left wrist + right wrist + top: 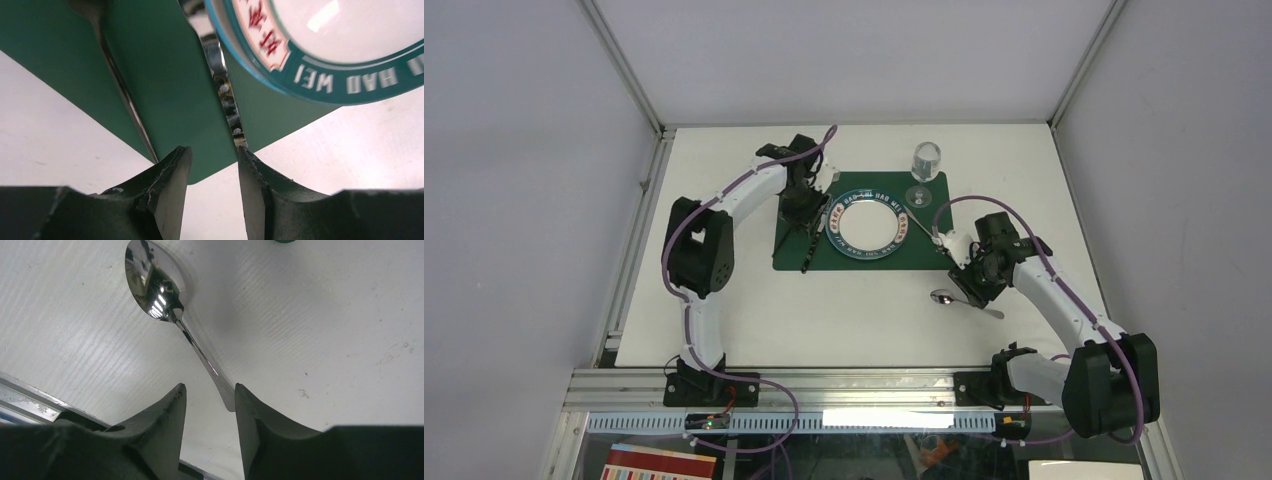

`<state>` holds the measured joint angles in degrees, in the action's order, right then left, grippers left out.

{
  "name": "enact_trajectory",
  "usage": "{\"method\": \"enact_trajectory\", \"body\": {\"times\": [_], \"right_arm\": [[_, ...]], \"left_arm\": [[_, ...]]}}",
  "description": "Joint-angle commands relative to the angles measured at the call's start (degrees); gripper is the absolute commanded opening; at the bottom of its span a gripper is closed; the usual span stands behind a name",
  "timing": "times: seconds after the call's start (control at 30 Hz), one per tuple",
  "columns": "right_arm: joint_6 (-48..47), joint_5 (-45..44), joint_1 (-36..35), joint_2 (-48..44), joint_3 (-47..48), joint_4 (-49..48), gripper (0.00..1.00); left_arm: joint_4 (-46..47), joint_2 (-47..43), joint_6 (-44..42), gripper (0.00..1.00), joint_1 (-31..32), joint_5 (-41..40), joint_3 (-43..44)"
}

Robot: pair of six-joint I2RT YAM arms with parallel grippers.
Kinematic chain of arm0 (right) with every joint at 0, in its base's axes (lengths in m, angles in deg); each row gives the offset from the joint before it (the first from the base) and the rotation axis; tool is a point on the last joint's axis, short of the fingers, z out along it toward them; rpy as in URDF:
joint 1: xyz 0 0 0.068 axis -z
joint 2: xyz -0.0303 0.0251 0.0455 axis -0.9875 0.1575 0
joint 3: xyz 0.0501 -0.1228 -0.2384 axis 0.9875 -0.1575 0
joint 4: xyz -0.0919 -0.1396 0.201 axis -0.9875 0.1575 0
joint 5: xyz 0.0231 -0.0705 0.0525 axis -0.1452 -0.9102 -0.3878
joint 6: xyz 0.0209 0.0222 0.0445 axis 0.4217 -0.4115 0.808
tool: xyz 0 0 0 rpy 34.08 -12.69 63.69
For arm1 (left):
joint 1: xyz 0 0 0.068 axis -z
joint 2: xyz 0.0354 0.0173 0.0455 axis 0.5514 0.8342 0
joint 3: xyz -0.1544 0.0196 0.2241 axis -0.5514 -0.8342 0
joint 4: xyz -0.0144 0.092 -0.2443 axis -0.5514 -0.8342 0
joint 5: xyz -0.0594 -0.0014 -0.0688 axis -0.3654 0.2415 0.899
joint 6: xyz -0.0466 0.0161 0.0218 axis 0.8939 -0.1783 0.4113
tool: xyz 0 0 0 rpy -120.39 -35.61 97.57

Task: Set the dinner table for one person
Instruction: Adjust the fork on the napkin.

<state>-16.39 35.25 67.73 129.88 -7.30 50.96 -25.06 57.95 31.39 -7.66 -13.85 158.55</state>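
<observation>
The white dinner table [844,310] carries a dark green placemat [864,262] with a white, teal-rimmed plate [866,225] on it. My left gripper [809,212] hangs over the mat's left part, open and empty [214,150]. Ahead of it lie a thin utensil handle [117,80] on the mat and a shiny utensil [223,85] beside the plate [345,45]. A spoon [946,297] lies on the table in front of the mat's near right corner. My right gripper [972,280] is open over its handle [210,387]. The handle end [226,397] lies between the fingers, close to the right one.
A clear stemmed glass [926,160] stands at the mat's far right corner. A thin utensil [922,228] lies slanted at the plate's right side. Silver framing [824,385] runs along the near edge. White walls enclose the table on three sides.
</observation>
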Motion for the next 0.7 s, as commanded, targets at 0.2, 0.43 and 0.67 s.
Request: {"method": "enact_trajectory", "body": {"times": [0.2, 0.43, 0.67], "right_arm": [[1.4, 0.7, 0.2, 0.4, 1.4, 0.0, 0.44], [2.0, 0.2, 0.2, 1.5, 1.6, -0.3, 0.44], [2.5, -0.7, 0.2, 2.9, 1.0, -1.4, 0.44]], "left_arm": [[9.0, -1.2, 3.9, 0.42, -0.1, -1.0, -9.3], [15.8, -2.0, 8.6, 0.42, 1.4, -4.4, -14.2], [19.1, -2.5, 11.0, 0.42, 2.2, -7.6, -12.5]]}}
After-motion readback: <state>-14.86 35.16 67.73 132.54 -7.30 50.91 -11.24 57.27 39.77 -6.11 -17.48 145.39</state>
